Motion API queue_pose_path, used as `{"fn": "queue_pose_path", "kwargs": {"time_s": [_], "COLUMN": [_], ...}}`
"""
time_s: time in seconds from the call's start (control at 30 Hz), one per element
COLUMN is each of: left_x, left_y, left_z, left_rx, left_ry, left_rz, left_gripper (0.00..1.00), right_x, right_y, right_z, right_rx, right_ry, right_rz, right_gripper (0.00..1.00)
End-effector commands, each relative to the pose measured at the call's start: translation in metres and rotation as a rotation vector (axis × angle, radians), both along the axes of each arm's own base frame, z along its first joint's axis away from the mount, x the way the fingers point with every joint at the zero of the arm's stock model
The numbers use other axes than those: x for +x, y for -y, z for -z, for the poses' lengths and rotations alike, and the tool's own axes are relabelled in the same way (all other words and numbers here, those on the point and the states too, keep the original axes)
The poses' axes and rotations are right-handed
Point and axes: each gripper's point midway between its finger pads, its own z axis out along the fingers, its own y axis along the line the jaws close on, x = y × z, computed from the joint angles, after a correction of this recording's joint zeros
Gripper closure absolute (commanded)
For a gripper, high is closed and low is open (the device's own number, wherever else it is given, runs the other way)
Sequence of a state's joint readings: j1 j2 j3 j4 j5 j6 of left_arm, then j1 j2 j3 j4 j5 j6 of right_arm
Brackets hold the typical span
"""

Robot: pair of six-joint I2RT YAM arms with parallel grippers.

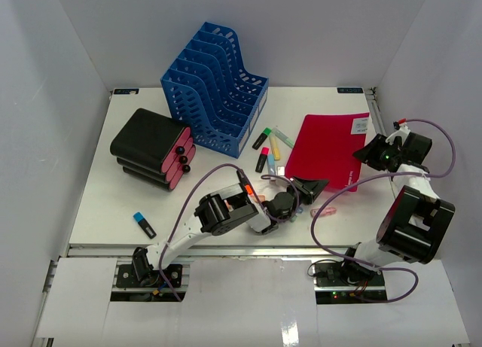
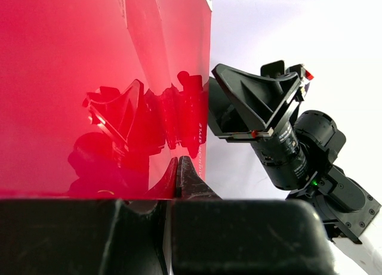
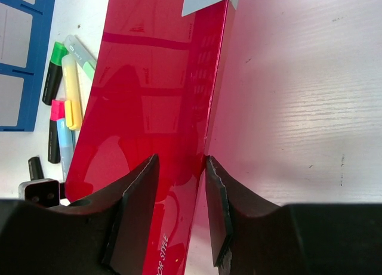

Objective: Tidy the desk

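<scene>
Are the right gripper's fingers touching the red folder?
Cannot tell. In the right wrist view, the right gripper straddles the red folder at its edge, fingers open; neither contact nor gap shows plainly.

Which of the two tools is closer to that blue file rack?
The left tool. It sits at the near edge of the red folder, right of the blue file rack; the right tool is at the folder's right edge, farther across.

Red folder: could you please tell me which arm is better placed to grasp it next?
Right. The right gripper, open, straddles the red folder at its edge, one finger over the cover, one over the desk. The left gripper is shut at another edge.
</scene>
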State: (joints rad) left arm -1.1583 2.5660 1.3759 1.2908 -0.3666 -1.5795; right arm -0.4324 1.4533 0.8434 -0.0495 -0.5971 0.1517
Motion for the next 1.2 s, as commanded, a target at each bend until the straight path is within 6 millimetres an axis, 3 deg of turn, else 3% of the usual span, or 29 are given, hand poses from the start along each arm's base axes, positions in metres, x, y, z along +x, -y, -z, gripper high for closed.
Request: {"fn": "queue_pose_path", "kwargs": {"time_s": [0.0, 0.4, 0.7, 0.87, 1.03, 1.1, 1.17], "left_x": [-0.077, -0.089, -0.09, -0.091, -0.089, -0.09, -0.093], "left_y": [-0.03, -0.029, -0.033, -0.038, -0.043, -0.046, -0.047], "left_z": [-0.178, -0.201, -0.188, -0.183, -0.173, -0.18, -0.179], "left_rx": [-0.565, -0.595, -0.559, -0.527, -0.468, -0.452, -0.426], "left_ry": [0.348, 0.415, 0.373, 0.358, 0.324, 0.335, 0.341], "left_rz": [0.222, 0.274, 0.277, 0.276, 0.283, 0.289, 0.3], "left_gripper": [1.0, 1.0, 1.0, 0.96, 0.5, 0.31, 0.23], "right_x": [-0.007, 0.0, 0.014, 0.017, 0.018, 0.018, 0.017], "right_y": [-0.036, -0.039, -0.043, -0.046, -0.049, -0.05, -0.051], "right_z": [-0.004, -0.004, -0.035, -0.058, -0.087, -0.103, -0.12], "right_rx": [0.161, 0.226, 0.287, 0.291, 0.26, 0.241, 0.221], "right_ry": [-0.037, -0.041, 0.067, 0.155, 0.24, 0.286, 0.334], "right_rz": [-0.106, -0.089, -0.097, -0.13, -0.172, -0.183, -0.194], "right_gripper": [0.57, 0.58, 0.91, 0.92, 0.92, 0.92, 0.92]}}
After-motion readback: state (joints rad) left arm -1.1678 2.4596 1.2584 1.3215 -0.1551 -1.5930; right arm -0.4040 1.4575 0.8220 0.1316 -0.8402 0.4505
